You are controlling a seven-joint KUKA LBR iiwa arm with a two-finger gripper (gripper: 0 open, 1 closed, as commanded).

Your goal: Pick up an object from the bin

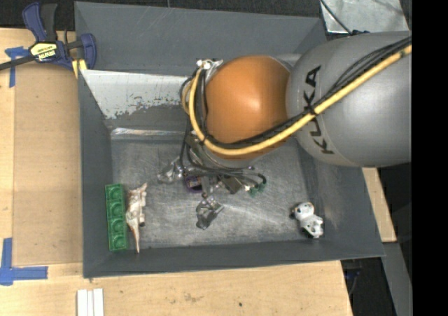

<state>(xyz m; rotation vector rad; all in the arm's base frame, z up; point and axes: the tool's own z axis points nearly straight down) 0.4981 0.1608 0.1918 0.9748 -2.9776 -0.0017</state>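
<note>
Amid the bin (94, 188), the gripper (208, 211) hangs clear of its walls.

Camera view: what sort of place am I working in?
Probably a lab picking test cell: a grey metal bin, a KUKA arm reaching into it, loose bits like a green block and a white toy.

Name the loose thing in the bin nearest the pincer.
The small dark purplish piece between the pincer's fingers. The white toy sits far right, the green brick far left.
</note>
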